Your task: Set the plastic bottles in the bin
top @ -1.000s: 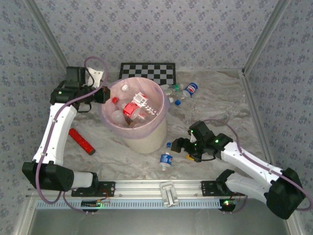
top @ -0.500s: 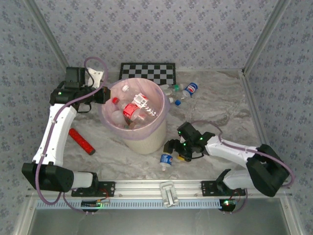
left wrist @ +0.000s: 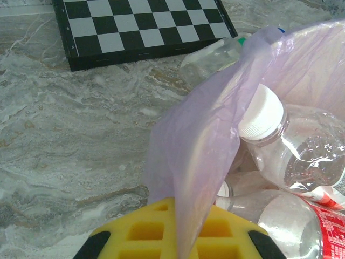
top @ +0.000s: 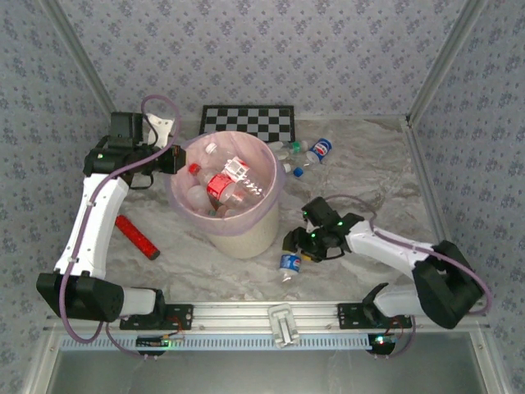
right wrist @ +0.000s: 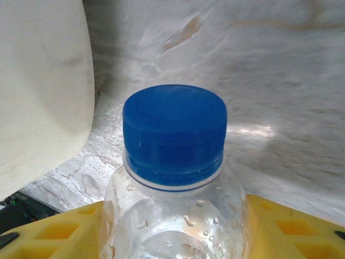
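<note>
Marble table (top: 377,164) first, and at centre frame the bin (top: 246,236), loaded with bottles (top: 225,185). Its lilac bag liner (left wrist: 215,124) is pinched tight in the left fingers (top: 175,158), upper left. Lower centre, the right fingers (top: 297,248) hug the blue-capped bottle (right wrist: 173,135) just under its cap. The smart play is to lift it well clear of the rim and release over the middle.
</note>
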